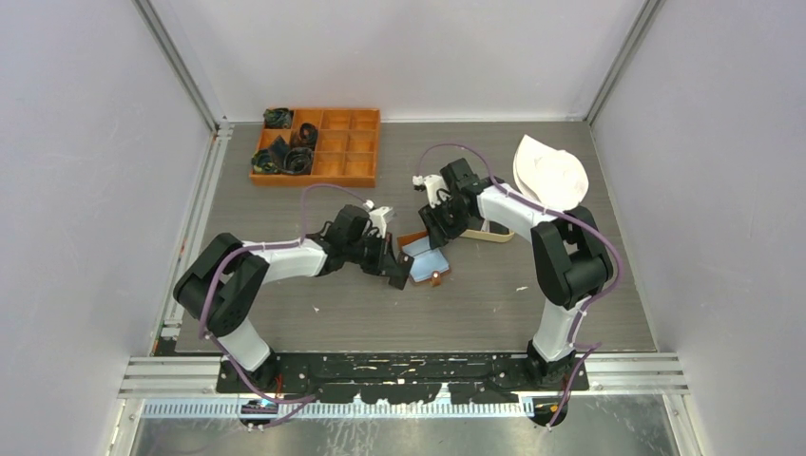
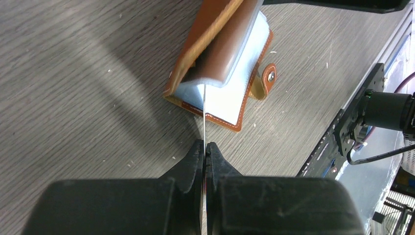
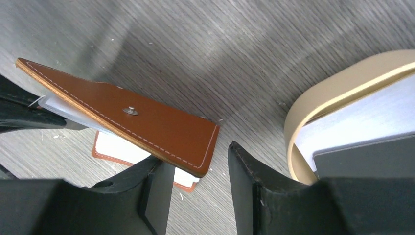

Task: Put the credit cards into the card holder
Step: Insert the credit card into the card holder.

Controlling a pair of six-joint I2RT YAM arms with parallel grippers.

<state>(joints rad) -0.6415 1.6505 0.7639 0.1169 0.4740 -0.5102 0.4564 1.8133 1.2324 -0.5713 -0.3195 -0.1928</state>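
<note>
The brown card holder [image 1: 425,258] lies open mid-table, one flap raised. In the left wrist view my left gripper [image 2: 204,146] is shut on a thin credit card [image 2: 203,117] seen edge-on, its far end at the holder's clear inner pockets [image 2: 230,100]. In the right wrist view my right gripper [image 3: 198,171] is open. The raised flap [image 3: 147,122], with its stud [image 3: 129,111], rests on one of its fingers [image 3: 154,188]. A dark card [image 3: 367,156] lies on the white floor of the tan tray [image 3: 303,105].
An orange compartment box [image 1: 318,144] with dark items stands at the back left. A white floppy object [image 1: 549,171] lies at the back right, beside the tan tray [image 1: 492,235]. The arms' base rail [image 1: 399,366] runs along the near edge.
</note>
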